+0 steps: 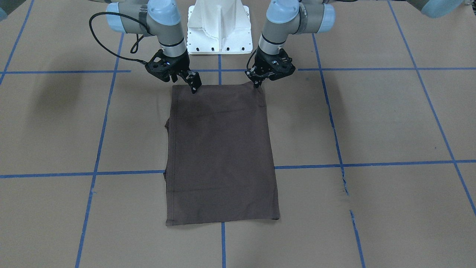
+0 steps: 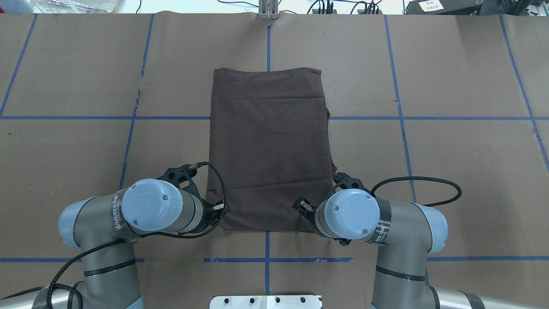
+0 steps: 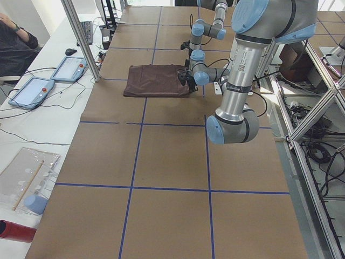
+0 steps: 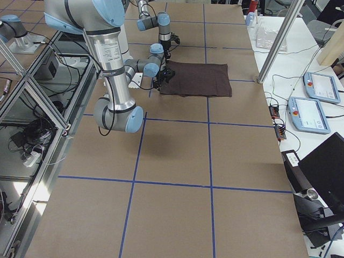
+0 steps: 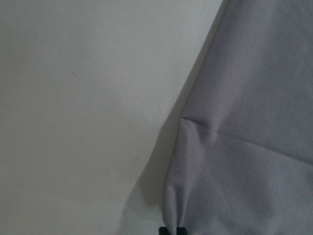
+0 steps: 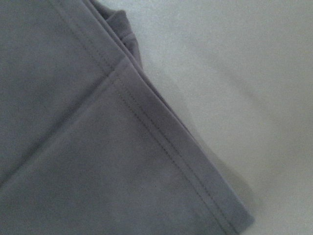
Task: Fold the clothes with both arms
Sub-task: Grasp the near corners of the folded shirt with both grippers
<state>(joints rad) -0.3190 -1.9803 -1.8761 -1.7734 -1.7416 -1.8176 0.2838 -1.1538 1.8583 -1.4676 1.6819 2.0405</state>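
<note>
Although roughly halfway by the look of it, wants a crosswise fold yet. Shows the dark brown fabric T-shirt (image 1: 221, 156) flat as a long rectangle, sides seemingly turned in, mid-way across the brown paper-covered table (image 1: 372, 123). Has the black two-finger left gripper (image 1: 256, 85) pinching one near-robot corner, cloth puckered; the black two-finger right gripper (image 1: 193, 88) at the other is open.
</note>
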